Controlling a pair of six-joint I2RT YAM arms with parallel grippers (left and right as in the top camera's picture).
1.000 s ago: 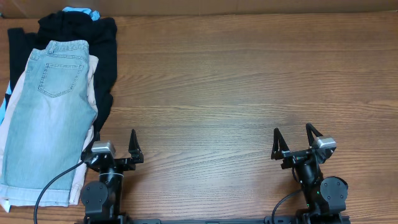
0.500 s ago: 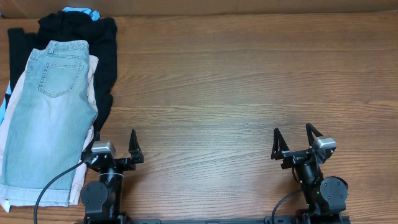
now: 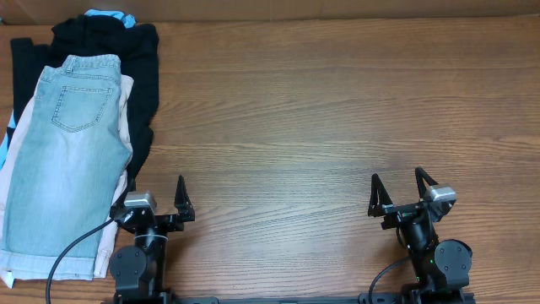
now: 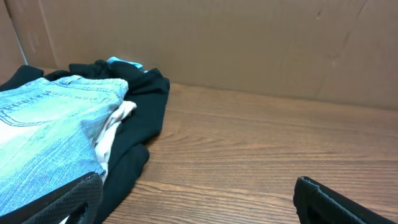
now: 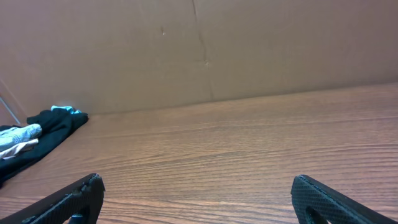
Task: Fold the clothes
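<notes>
Denim shorts atop beige shorts, black garment; seemingly folded lengthwise.

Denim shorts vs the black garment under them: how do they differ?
The denim shorts are faded light blue; the black garment is plain black. The denim shorts lie flat on top; the black garment sits underneath, rumpled, showing only around the edges. Both lie stacked together, ungripped.
</notes>
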